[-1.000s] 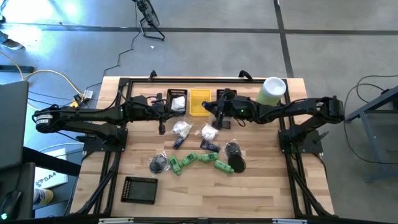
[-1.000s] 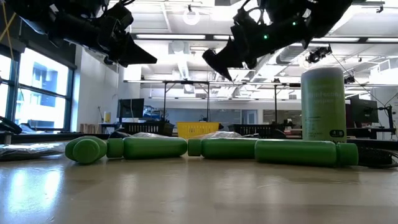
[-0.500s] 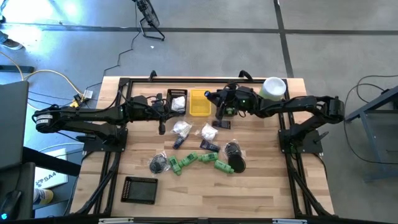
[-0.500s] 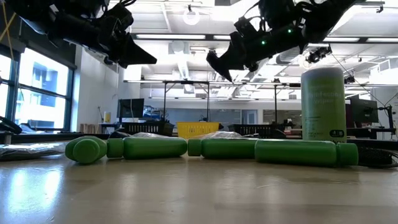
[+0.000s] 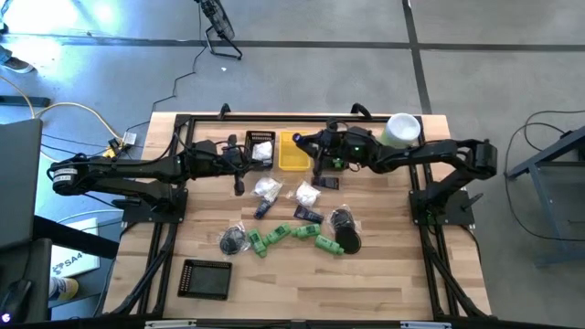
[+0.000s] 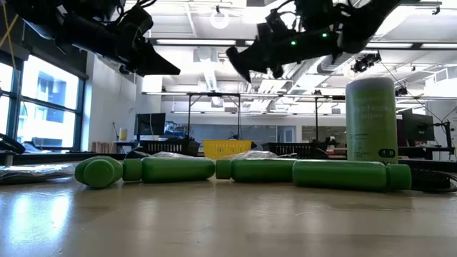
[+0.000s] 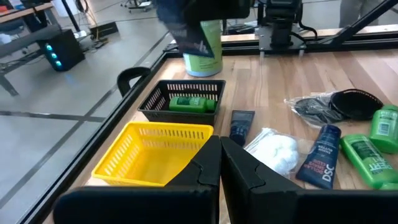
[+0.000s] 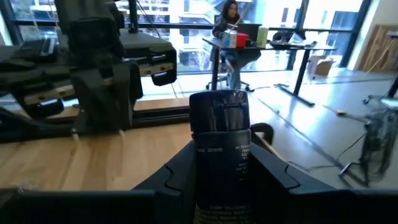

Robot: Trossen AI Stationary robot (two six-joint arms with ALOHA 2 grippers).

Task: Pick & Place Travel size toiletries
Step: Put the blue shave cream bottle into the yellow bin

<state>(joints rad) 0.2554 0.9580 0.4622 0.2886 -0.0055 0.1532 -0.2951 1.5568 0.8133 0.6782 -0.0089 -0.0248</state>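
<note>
**Right claw grasping a dark tube over the back bins; left claw clenched on nothing**

From my station, the right wrist view tells me most. The right gripper [image 8: 219, 163] is clamped on a dark tube [image 8: 220, 134] that stands upright between its fingers. In the high view that tube is too small to make out. I only see the gripper raised at the back of the table [image 5: 384, 274], just beside the yellow bin [image 5: 293, 152].

The left wrist view shows the left gripper [image 7: 220, 140] with its fingers pressed together and nothing between them. It also shows a far black bin [image 7: 163, 99] with a green bottle [image 7: 193, 104] lying in it. In the high view the right arm covers that bin.

In the high view I count two more black bins. One [image 5: 260, 139] is at the back and holds a white packet [image 5: 263, 152]; the other [image 5: 206, 279] sits at the front left.

Loose on the table I count:
- four green bottles [image 5: 278, 236]
- two white packets [image 5: 268, 188]
- three dark tubes [image 5: 307, 214]
- three black round pieces [image 5: 344, 220]

The low view shows the bottles, end to end, and the pale-green cylinder [image 6: 371, 118].
</note>
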